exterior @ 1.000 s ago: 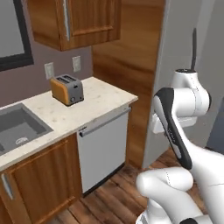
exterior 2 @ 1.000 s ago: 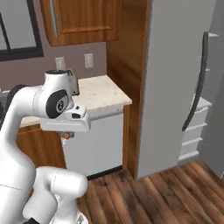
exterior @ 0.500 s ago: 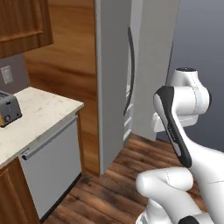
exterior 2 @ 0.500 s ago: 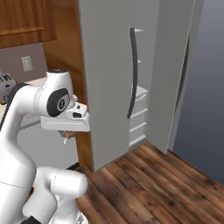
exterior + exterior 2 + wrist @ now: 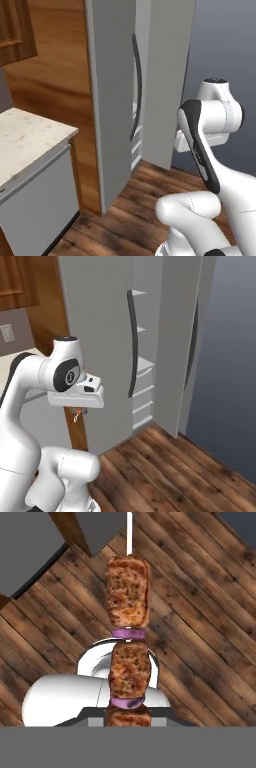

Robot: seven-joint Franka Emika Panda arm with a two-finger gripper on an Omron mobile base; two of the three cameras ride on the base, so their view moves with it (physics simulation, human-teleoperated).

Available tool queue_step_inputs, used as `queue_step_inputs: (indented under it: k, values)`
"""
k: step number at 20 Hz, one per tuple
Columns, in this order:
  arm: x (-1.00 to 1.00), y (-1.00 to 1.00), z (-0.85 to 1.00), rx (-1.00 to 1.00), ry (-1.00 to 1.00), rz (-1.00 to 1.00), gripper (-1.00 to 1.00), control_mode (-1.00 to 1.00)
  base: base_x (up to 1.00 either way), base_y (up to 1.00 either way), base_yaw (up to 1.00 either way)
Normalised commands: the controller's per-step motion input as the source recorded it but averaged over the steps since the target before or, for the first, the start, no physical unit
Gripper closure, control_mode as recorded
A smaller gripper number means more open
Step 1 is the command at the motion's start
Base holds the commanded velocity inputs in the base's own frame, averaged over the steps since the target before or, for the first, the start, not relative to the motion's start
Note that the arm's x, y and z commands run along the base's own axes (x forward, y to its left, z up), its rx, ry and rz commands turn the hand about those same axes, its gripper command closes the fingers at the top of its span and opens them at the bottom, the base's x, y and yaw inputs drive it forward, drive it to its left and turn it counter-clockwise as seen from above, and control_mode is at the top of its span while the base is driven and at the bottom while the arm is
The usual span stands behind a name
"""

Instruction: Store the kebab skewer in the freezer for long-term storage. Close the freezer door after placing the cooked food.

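I had the hand clamped on the kebab skewer, tucked low under the wrist. In the hand view the skewer ran straight out ahead of the hand: browned meat chunks with purple onion rings between, a thin white stick tip beyond the far chunk. Below it lay bare wooden floor, planks running diagonally, with open room all round the skewer.

In the right base view only a small orange bit of the skewer showed under the hand. The freezer stood ahead of the hand and well apart from it. The freezer door was swung out, at an angle to me, its dark handle in view. White shelves and drawers showed in the gap between the two doors. The nearer grey door carried a long dark curved handle. The counter edge sat off to the hand's left, clear of the arm.
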Motion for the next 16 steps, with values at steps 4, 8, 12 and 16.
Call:
queue_step_inputs:
  k: [4,8,12,16]
  values:
    - [0.00,0.00,0.00,0.00,0.00,0.00,1.00,1.00,0.67,-0.23,0.02]
    - [0.00,0.00,0.00,0.00,0.00,0.00,1.00,1.00,0.75,-0.03,0.00]
    - [0.00,0.00,0.00,0.00,0.00,0.00,1.00,1.00,0.74,0.00,0.00]
    - [0.00,0.00,0.00,0.00,0.00,0.00,1.00,1.00,0.87,0.00,0.00]
